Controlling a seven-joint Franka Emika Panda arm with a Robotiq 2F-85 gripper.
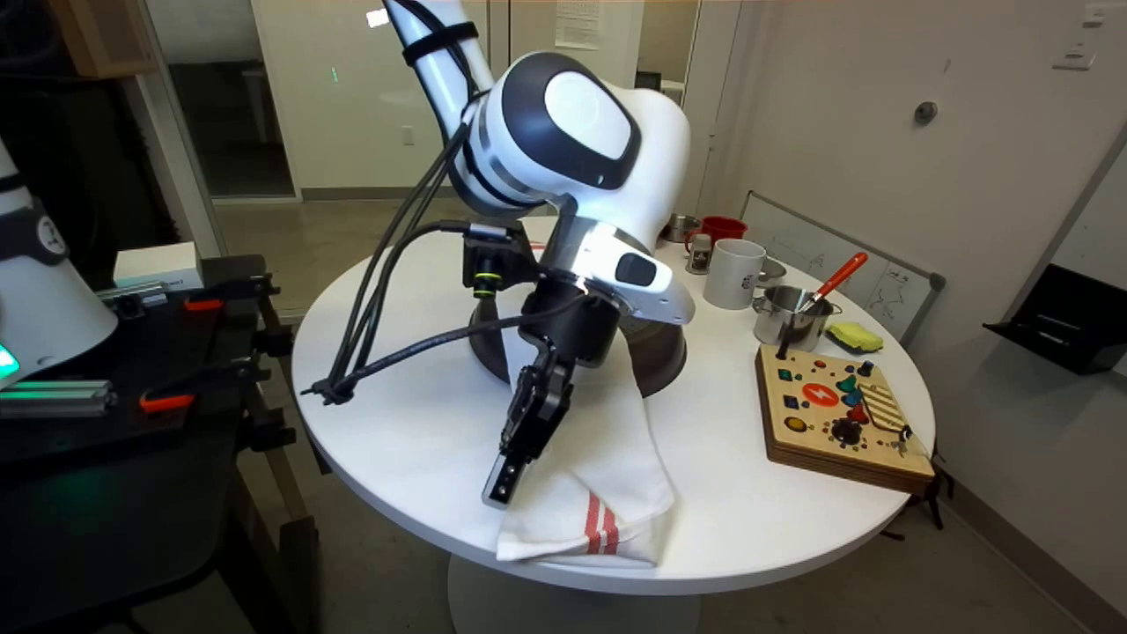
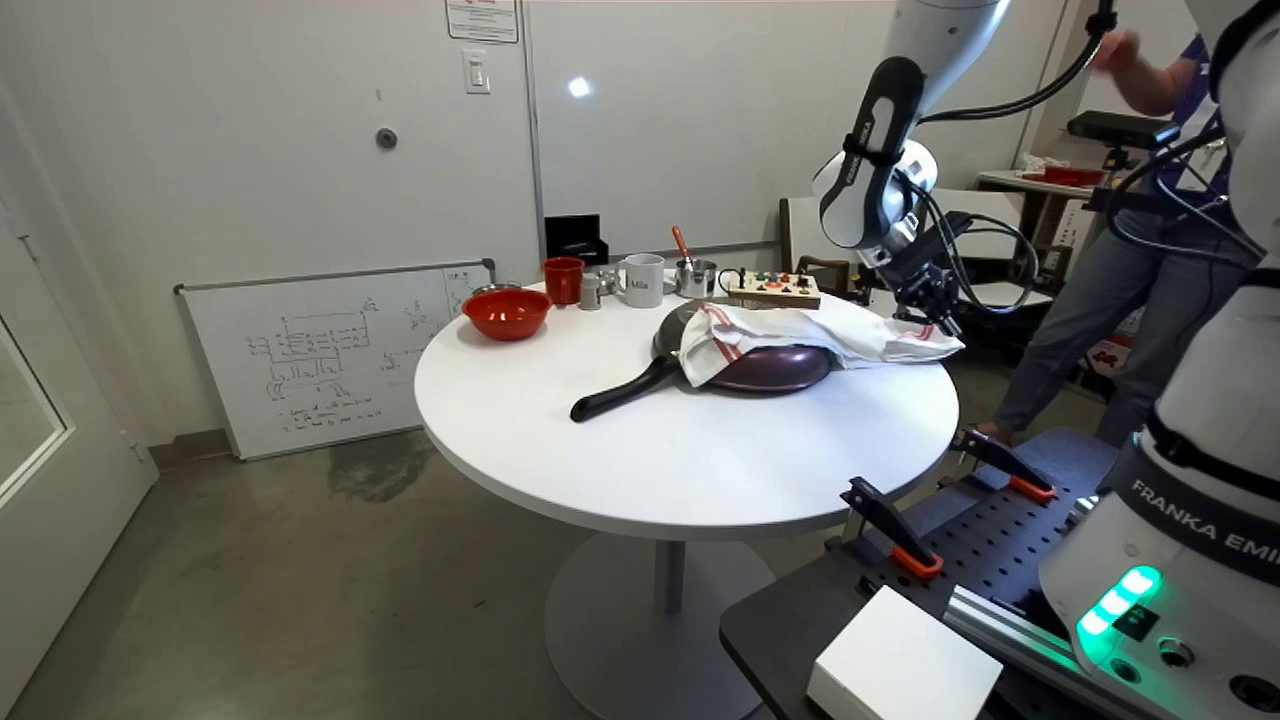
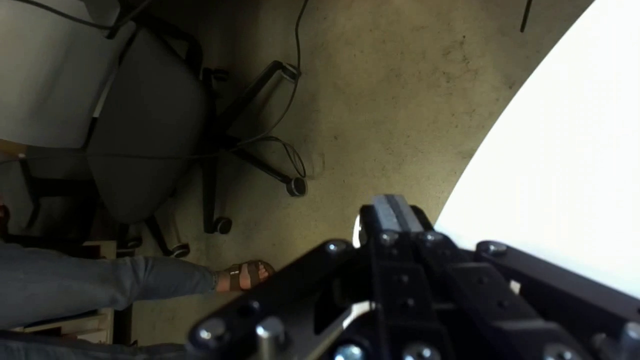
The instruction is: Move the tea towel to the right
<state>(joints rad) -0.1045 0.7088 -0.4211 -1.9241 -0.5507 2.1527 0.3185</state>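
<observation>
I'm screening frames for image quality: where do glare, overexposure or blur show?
Wrist view: the tabletop is washed out to nearly plain white, the floor much dimmer, the nearest parts of the end effector soft. In an exterior view: a bright glare spot on the white wall panel, green lights burnt white at their centres, a raised hand blurred.

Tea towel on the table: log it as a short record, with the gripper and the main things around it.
tea towel: white, red-striped, draped partly over the pan, one end close to the edge of the table
pan: dark, black handle showing
gripper: shut, near that end; contact unclear
also there: red bowl, red mug, white mug, metal pot, wooden board
</observation>
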